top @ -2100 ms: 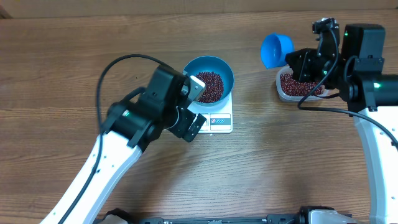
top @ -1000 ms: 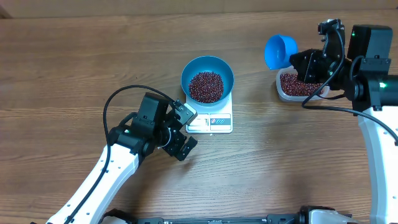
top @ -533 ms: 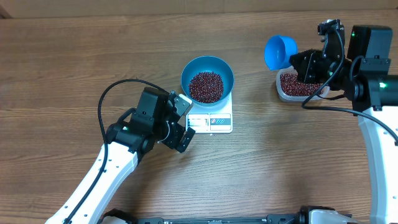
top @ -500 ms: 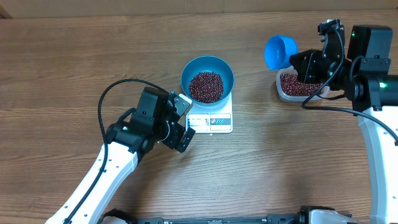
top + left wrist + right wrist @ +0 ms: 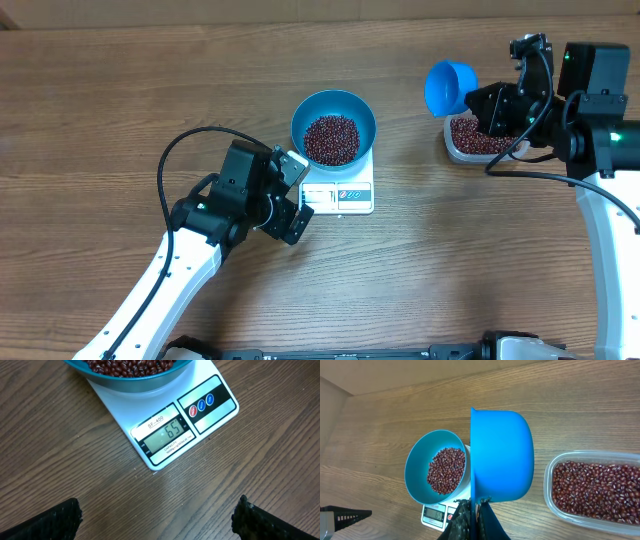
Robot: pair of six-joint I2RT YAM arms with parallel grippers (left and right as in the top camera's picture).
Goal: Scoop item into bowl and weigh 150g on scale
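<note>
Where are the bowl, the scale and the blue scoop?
bowl (image 5: pixel 366 118): overhead view, right inner wall.
scale (image 5: pixel 166 434): left wrist view, its display.
scoop (image 5: pixel 502 455): right wrist view, cup's outside.

Brown wood-grain desk (image 5: pixel 450 290), grain running along its length, evenly lit with a faint sheen. Beyond its far edge lies a plain pale beige surface (image 5: pixel 395 372), whether wall or floor unclear.

The wooden table (image 5: pixel 120 100) bears the white scale (image 5: pixel 342 196) and, well apart, a clear tub (image 5: pixel 462 155).
</note>
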